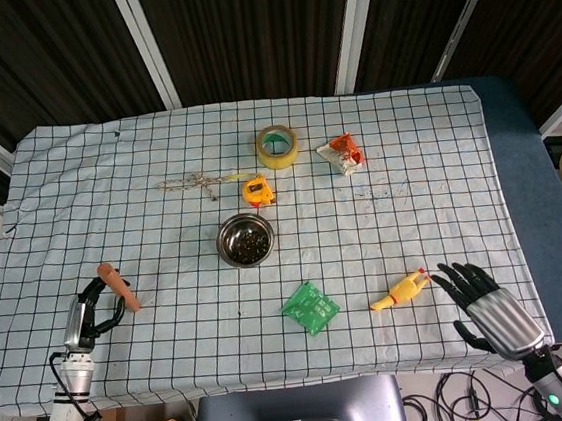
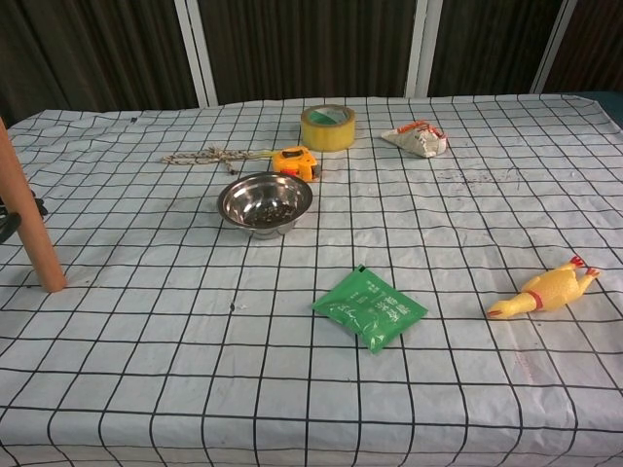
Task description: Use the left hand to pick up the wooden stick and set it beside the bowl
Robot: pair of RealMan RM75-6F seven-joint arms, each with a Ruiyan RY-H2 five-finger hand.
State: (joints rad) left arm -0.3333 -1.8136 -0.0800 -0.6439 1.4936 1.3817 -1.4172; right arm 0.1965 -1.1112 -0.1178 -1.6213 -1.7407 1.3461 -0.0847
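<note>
My left hand (image 1: 89, 313) is at the near left side of the table (image 1: 88, 191). My fingers curl around the stick (image 1: 120, 286) and hold it. The stick stands almost straight up, leaning a little. In the chest view the stick (image 2: 27, 216) is at the far left edge, and its low end is right at the cloth. I cannot tell if it touches the cloth. Only a small dark bit of my left hand shows there, behind the stick.

The bowl (image 1: 245, 240) sits near the middle of the table. It is shiny, and it has small dark bits in it. The stick is well apart from the bowl, off to its left.

My right hand (image 1: 486, 299) is at the near right corner of the table. Its fingers are spread wide and it holds nothing. The chest view does not show it.

A yellow chicken toy (image 1: 400, 289) lies on its side near my right hand, just to the left of it. A green packet (image 1: 309, 308) lies flat between the chicken toy and my left hand, in front of the bowl. Just behind the bowl is a yellow tape measure (image 1: 258, 190). A piece of rope (image 1: 195, 182) lies to the left of the tape measure. A roll of tape (image 1: 276, 146) sits farther back. An orange and white wrapper (image 1: 342, 152) lies to the right of the roll.
</note>
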